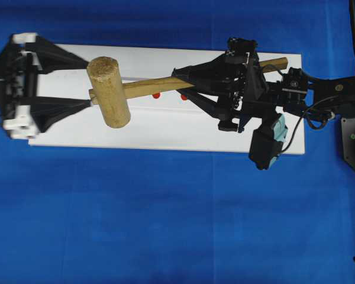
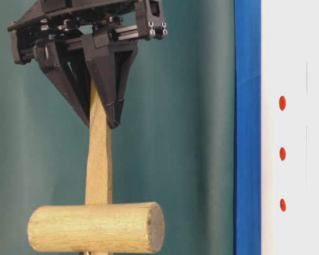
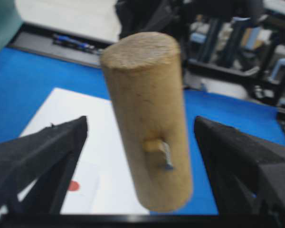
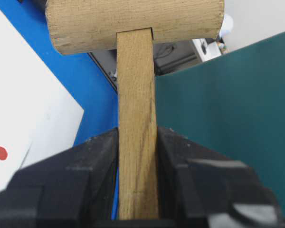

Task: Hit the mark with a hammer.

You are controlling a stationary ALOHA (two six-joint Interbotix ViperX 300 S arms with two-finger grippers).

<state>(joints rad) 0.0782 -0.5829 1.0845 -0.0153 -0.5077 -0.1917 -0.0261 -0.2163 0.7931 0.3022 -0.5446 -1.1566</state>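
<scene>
Right gripper point(image 1: 186, 83) is clamped on the hammer point(image 1: 109, 92) handle, holding it raised above the white strip point(image 1: 165, 133), left gripper point(image 1: 86, 83) spread wide beside the head, so the swing remains: bring the head down on the mark point(image 2: 282, 154)

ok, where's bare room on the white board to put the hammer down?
Free: the white board's near strip below the red dots, between the left gripper and the right gripper's camera. Crowded: the dot row, under the hammer handle and the right arm.
</scene>
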